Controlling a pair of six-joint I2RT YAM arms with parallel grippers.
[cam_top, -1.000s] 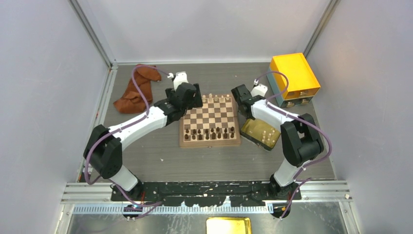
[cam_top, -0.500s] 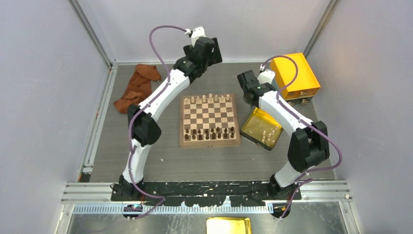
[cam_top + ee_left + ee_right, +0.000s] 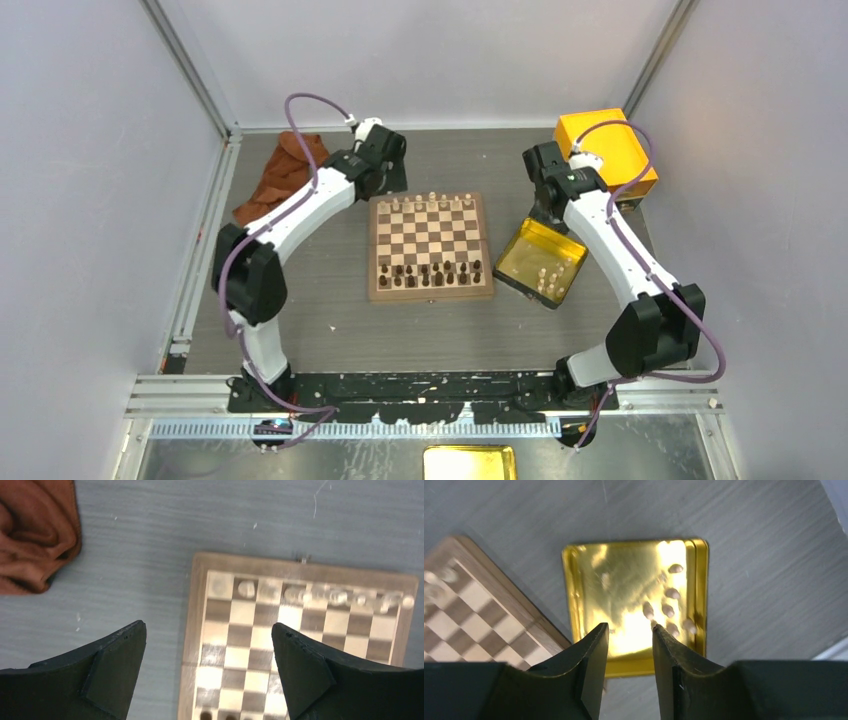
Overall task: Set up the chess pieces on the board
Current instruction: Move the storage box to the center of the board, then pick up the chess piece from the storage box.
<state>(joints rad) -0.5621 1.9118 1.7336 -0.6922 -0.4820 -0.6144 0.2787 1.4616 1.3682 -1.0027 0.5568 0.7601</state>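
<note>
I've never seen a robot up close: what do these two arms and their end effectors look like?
The left arm and right arm look alike: smooth white links between chunky black joints, with a thin purple cable looping along each. The left end effector and right end effector each have two matte black, wedge-shaped fingers. No markings show.

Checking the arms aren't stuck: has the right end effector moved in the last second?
Yes. The right end effector has moved away from the far right corner of the board, toward the orange box.
</note>
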